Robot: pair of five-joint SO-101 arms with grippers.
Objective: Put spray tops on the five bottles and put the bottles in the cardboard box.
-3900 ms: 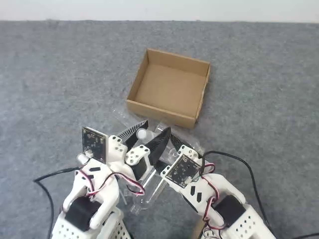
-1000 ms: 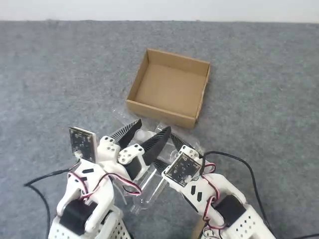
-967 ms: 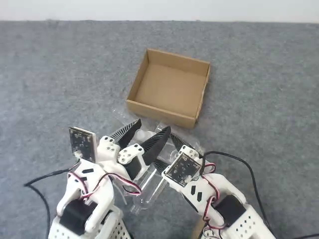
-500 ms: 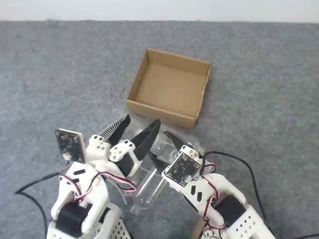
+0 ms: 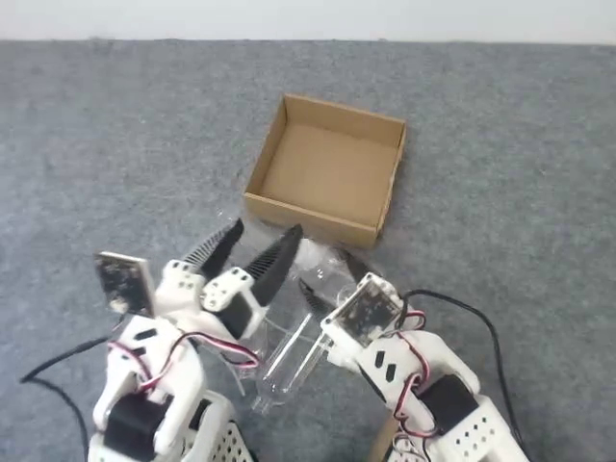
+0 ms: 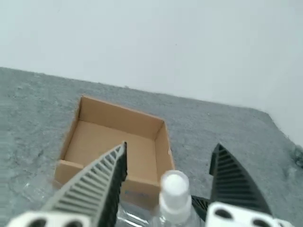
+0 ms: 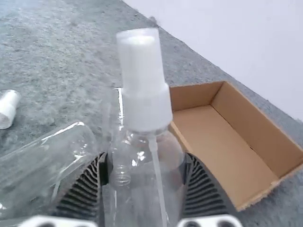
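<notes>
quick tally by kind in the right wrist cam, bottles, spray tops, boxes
bottles: 3, one upright, two lying; they are clear and overlap, so at least 3
spray tops: 2, one fitted, one loose
box: 1
total: 6

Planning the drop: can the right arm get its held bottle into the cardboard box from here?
Probably yes: the right gripper holds the bottle, and the cardboard box sits open-topped ahead with nothing tall between.

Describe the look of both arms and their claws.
The left arm and right arm are white shells with black servo blocks. The left claw and right claw have black, ribbed, pointed fingers. Red, white and black wires loop along each arm, black cables trail onto the carpet, and a dark camera board sits at each wrist.
</notes>
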